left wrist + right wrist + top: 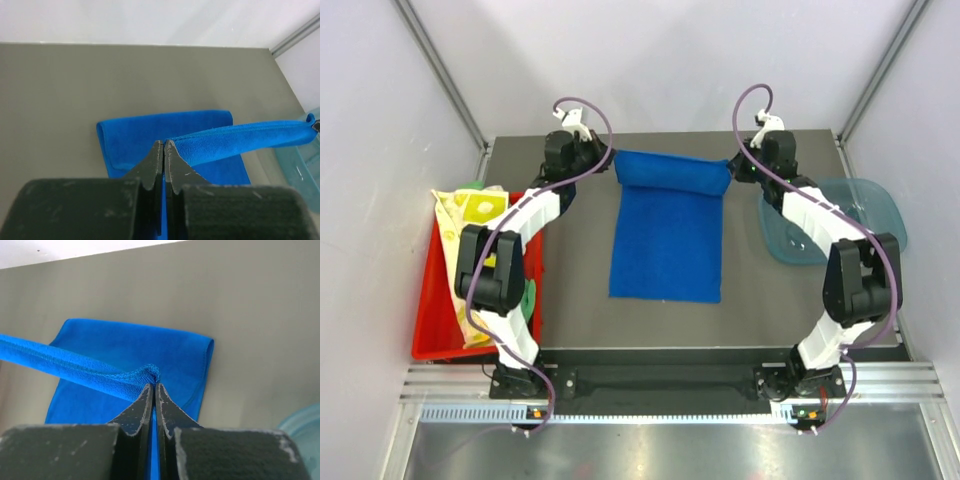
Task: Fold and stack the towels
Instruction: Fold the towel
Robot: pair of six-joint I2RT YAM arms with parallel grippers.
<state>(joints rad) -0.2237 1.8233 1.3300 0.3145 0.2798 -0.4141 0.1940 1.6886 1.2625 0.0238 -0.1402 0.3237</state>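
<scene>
A royal blue towel [667, 240] lies in the middle of the grey table, its far end lifted and curled over. My left gripper [611, 157] is shut on the towel's far left corner, and my right gripper [732, 166] is shut on the far right corner. The raised edge [240, 140] stretches taut between them. In the left wrist view my gripper [164, 142] pinches the blue hem, and in the right wrist view my gripper [153, 385] pinches a bunched corner [147, 372]. More towels, pale yellow with green print [470, 215], lie in the red tray.
A red plastic tray [430, 330] sits at the table's left edge, beside the left arm. A translucent blue bin [875, 215] stands at the right, partly under the right arm, and shows in the wrist views too [302, 157] [305, 430].
</scene>
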